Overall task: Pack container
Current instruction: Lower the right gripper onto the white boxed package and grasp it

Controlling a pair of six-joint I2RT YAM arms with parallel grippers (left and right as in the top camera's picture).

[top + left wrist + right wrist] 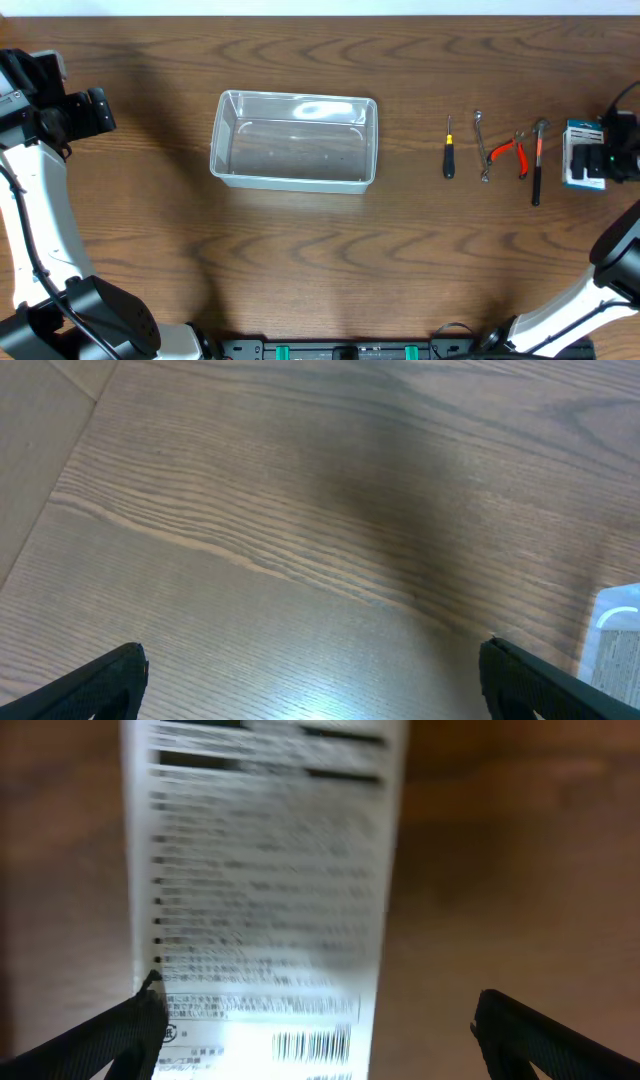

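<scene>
Four tools (500, 152), screwdriver (449, 152) to hammer (537, 165), line up at three o'clock of the empty container (293, 184), likely staged for packing; left gripper (315, 675) and right gripper (315, 1030) hold fingers apart.

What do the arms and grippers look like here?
The left arm and right arm have white link shells with black joint housings. A black cable runs along the left one. The left gripper and right gripper are black, with dark wedge-shaped fingers.
</scene>
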